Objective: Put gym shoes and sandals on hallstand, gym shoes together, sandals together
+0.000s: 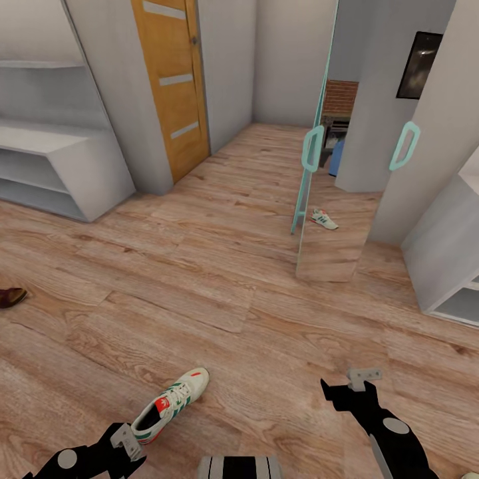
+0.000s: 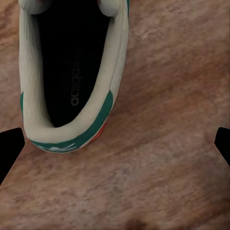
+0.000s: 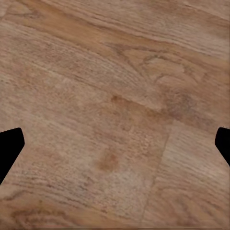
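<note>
A white lace-up gym shoe point(image 1: 171, 404) with green stripes is seen lying on the grained wood-plank floor point(image 1: 266, 313) at lower left, just beside the left gripper point(image 1: 126, 442), whose fingers are spread with nothing held. The right gripper point(image 1: 349, 386) is likewise spread over bare planks. A gym shoe point(image 1: 324, 219) is reflected in the mirrored door point(image 1: 313, 153); a brown sandal point(image 1: 10, 297) is cut off by the left edge. The pale shelved hallstand point(image 1: 53, 166) is set at upper left, beyond open floor.
</note>
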`<state>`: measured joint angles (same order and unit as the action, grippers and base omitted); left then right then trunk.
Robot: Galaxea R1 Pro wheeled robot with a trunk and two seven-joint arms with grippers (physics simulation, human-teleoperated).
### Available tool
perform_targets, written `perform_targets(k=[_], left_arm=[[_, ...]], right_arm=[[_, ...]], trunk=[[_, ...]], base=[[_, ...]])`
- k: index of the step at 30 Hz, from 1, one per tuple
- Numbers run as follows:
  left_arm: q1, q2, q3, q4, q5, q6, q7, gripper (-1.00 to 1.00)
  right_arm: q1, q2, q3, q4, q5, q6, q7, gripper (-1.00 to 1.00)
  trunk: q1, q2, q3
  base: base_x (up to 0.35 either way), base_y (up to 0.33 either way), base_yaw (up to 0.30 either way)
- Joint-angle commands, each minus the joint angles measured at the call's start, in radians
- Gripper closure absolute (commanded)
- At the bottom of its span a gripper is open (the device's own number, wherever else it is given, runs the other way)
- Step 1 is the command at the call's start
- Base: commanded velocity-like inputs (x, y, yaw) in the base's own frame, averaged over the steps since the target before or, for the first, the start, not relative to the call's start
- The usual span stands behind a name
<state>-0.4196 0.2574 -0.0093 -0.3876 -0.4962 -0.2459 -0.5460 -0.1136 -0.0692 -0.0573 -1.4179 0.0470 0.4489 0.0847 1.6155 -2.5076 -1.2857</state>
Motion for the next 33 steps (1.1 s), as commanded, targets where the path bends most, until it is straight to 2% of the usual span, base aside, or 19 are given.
perform_targets(k=[1, 25, 33], left_arm=[[0.0, 0.0, -0.001, -0.001, -0.007, -0.006, 0.0, -1.0], [0.003, -0.003, 0.005, -0.001, -0.005, -0.01, 0.0, -1.0], [0.005, -0.004, 0.003, -0.001, -0.005, -0.012, 0.001, -1.0]], right_arm=[[0.0, 0.0, -0.001, 0.0, 0.005, 0.005, 0.007, -1.0], [-0.001, 0.0, -0.001, 0.005, 0.005, 0.005, 0.007, -1.0], [-0.001, 0.0, -0.002, 0.006, 0.005, 0.005, 0.007, -1.0]], trunk=[[0.0, 0.0, -0.001], [0.0, 0.0, -0.001], [0.0, 0.0, -0.001]], base=[[0.0, 0.0, 0.0], [0.045, 0.036, 0.0], [0.135, 0.0, 0.0]])
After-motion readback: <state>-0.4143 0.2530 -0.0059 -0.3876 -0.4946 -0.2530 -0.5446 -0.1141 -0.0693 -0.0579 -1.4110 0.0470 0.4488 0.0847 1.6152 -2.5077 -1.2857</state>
